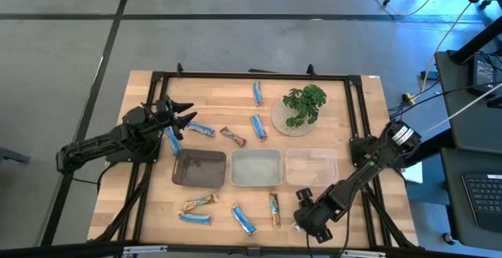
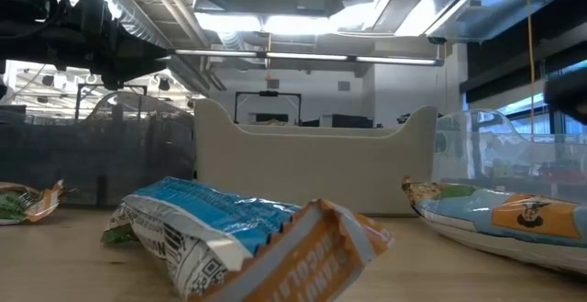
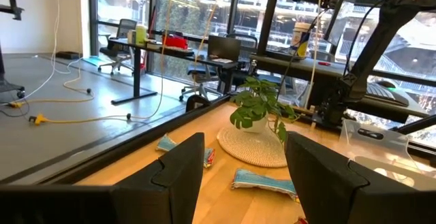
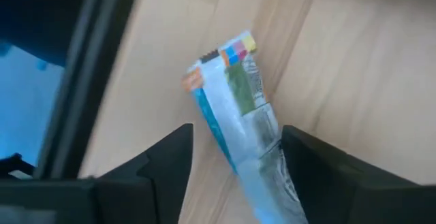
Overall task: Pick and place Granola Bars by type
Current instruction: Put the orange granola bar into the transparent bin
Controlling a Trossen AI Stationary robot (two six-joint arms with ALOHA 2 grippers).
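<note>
Granola bars [image 1: 258, 126] lie nine in the open on the counter [image 1: 149, 211]: six blue, two brown and one green, five at 12 o'clock of the three trays [image 1: 255, 168] and four at 6. A tenth silvery bar [image 4: 238, 94] lies by the 5 o'clock edge between the right pincer's [image 4: 236, 132] wide fingers. The left pincer [image 1: 190, 114] gapes wide at 10 o'clock, with bare wood at 8.

We record four views. The high camera looks straight down on the whole table [image 1: 149, 211]. The low one sits at tabletop level, facing the room. The left wrist camera looks across the plant [image 3: 257, 106], also seen overhead. The right wrist camera points closely down at the tabletop.
</note>
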